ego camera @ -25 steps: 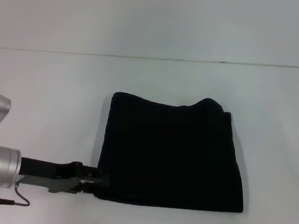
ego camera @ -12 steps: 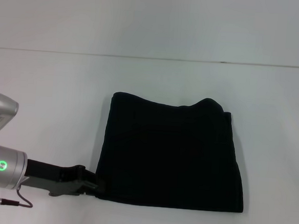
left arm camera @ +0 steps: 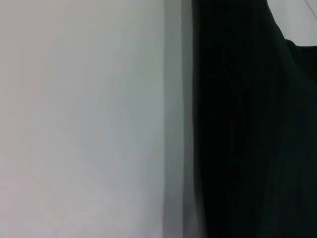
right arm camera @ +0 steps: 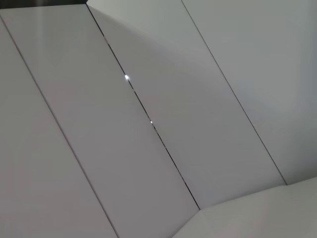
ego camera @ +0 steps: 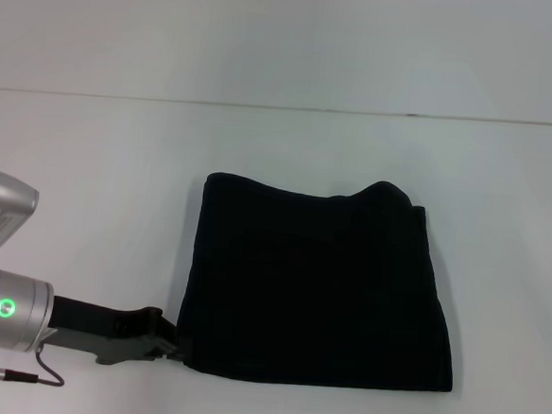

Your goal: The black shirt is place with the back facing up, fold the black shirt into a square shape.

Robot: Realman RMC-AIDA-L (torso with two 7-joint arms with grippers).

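Note:
The black shirt [ego camera: 313,285] lies folded into a rough square on the white table [ego camera: 89,175], right of centre. No lettering shows. Its far edge is wavy, with a bump at the far right corner. My left gripper [ego camera: 179,348] reaches in from the left, low over the table, and its tip meets the shirt's near-left corner, where black merges with black. The left wrist view shows the shirt [left arm camera: 247,129] filling one side, with its straight edge next to bare table [left arm camera: 79,119]. The right gripper is out of view.
The table's far edge [ego camera: 283,107] runs across the head view, with a pale wall behind it. The right wrist view shows only pale flat panels with seams [right arm camera: 148,119].
My left arm has shifted a little nearer and lower along the table, with the gripper tip still at the shirt's near-left corner. The shirt has barely moved.

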